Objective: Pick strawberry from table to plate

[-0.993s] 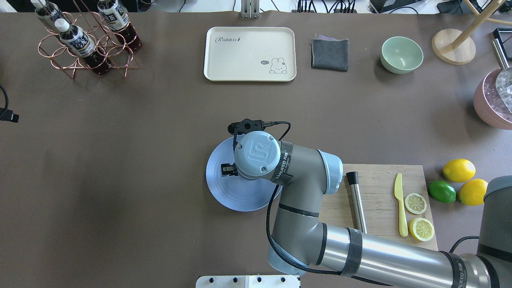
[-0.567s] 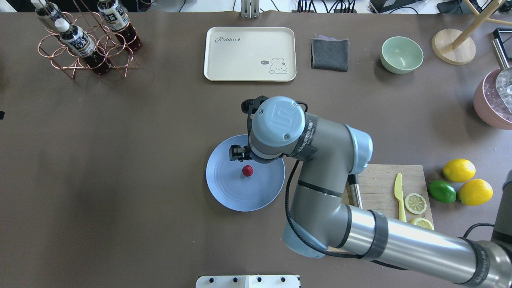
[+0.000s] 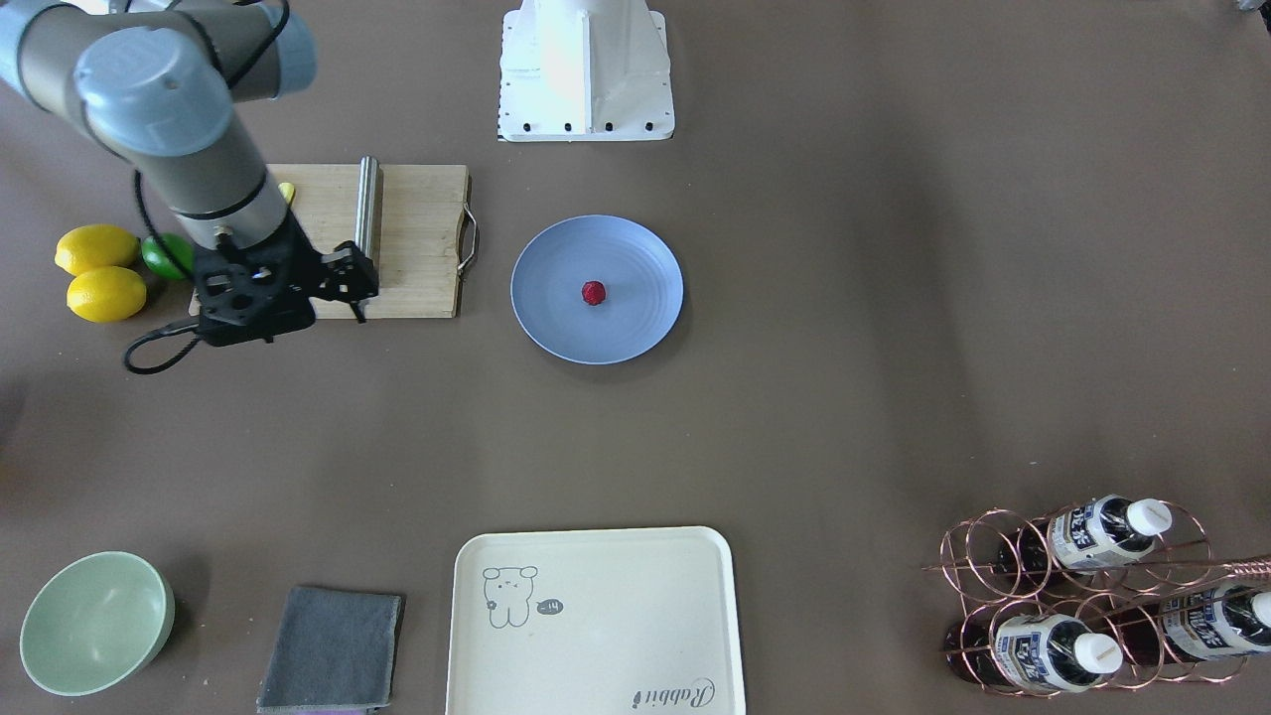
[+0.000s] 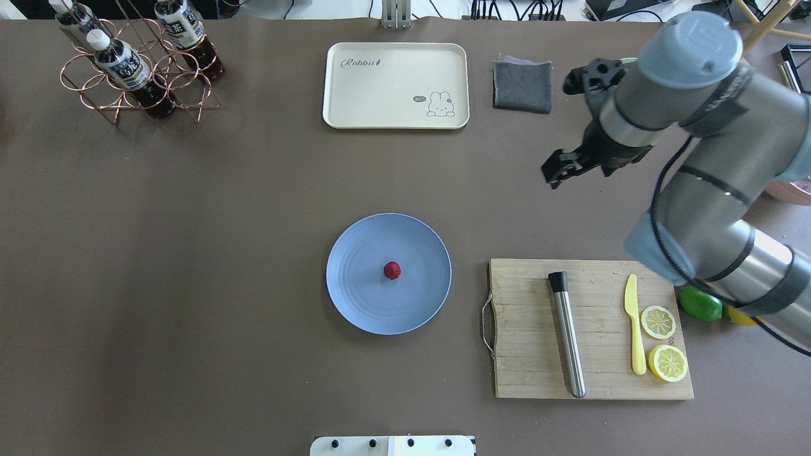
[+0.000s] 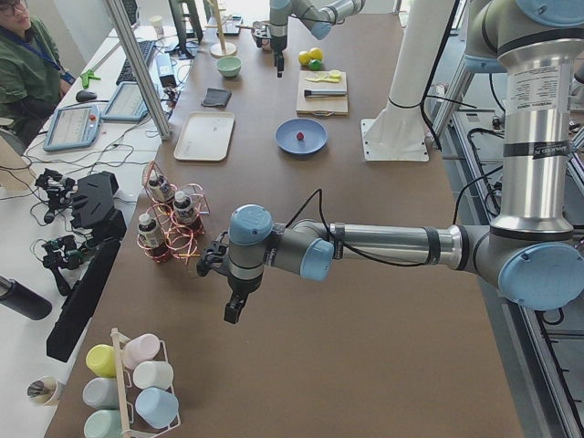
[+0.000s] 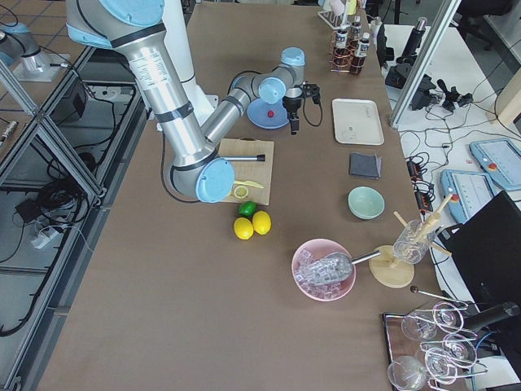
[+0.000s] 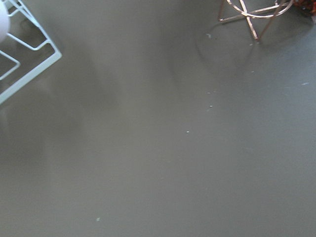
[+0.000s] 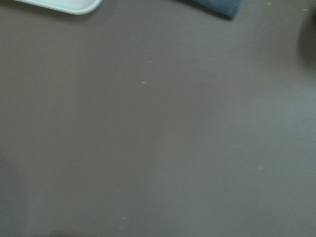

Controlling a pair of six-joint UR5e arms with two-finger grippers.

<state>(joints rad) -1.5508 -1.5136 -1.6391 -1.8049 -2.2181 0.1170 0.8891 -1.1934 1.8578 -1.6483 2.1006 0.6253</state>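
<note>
The small red strawberry [image 4: 392, 270] [image 3: 593, 292] lies near the middle of the round blue plate [image 4: 355, 304] [image 3: 546, 318] on the brown table [image 4: 222, 253]. My right gripper [image 4: 559, 170] [image 3: 355, 296] hangs well away from the plate, over bare table near the grey cloth and beyond the cutting board; it looks open and holds nothing. My left gripper [image 5: 233, 310] shows only in the exterior left view, over the table's end near the bottle rack. I cannot tell whether it is open or shut.
A wooden cutting board [image 4: 526, 329] carries a metal rod [image 4: 567, 335], a yellow knife [image 4: 633, 323] and lemon halves [image 4: 659, 322]. A lime [image 4: 700, 304] sits beside it. A cream tray [image 4: 396, 85], grey cloth [image 4: 523, 85], green bowl [image 3: 94, 621] and bottle rack [image 4: 136, 69] line the far side.
The right gripper let go of the strawberry on the plate, rose, and swung away to the right and far side. The strawberry stays on the plate.
</note>
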